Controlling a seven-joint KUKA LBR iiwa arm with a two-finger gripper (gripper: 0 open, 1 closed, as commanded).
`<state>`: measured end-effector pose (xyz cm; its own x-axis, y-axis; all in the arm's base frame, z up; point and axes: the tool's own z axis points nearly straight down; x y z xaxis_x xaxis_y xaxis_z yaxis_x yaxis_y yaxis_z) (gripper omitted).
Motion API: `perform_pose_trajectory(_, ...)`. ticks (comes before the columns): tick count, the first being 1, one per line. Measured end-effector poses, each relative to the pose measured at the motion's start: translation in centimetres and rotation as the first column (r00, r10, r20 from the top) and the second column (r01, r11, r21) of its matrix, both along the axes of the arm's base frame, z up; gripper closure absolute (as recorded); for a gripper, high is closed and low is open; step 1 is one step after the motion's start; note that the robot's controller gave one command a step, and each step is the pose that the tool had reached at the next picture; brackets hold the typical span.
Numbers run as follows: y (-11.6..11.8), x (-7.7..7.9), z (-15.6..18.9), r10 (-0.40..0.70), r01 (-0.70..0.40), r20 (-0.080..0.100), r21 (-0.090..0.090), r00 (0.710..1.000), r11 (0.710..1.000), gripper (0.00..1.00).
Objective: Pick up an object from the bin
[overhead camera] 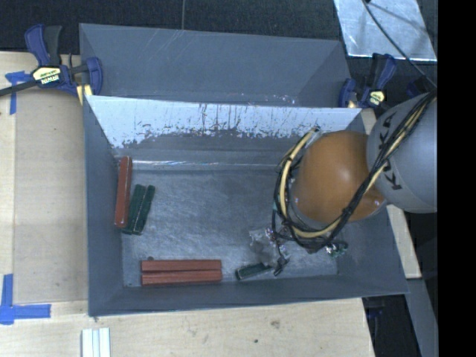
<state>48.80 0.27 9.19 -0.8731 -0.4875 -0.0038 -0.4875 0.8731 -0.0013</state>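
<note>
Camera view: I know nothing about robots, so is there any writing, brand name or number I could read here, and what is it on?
"KUK": black letters running sideways on the grey arm, crossed by cables; any further letter is hidden.
No writing can be seen on the red-brown bars, the dark green bars or the bin.

**ROBOT LAB, BIN-PICKING CELL**

Reads as a robotics lab / test cell, not a home or shop. Evidence: big grey industrial arm (409, 162) entering from the right, w/ orange cover (335, 177) on the wrist and black-and-yellow cables (284, 178) looped round it. Grey metal bin (223, 65) w/ sloped walls, far wall scratched and scuffed. Inside, a few plain test pcs, e.g. red-brown bars (181, 271) and dark green bars (139, 209). Dark carpet-like floor (245, 6) beyond the bin.
</note>
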Motion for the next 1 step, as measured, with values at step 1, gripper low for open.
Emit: perform_pose_trajectory(1, 0.01, 0.0, 0.0, 0.0, 0.0, 0.0, 0.0, 1.0, 1.0, 0.0)
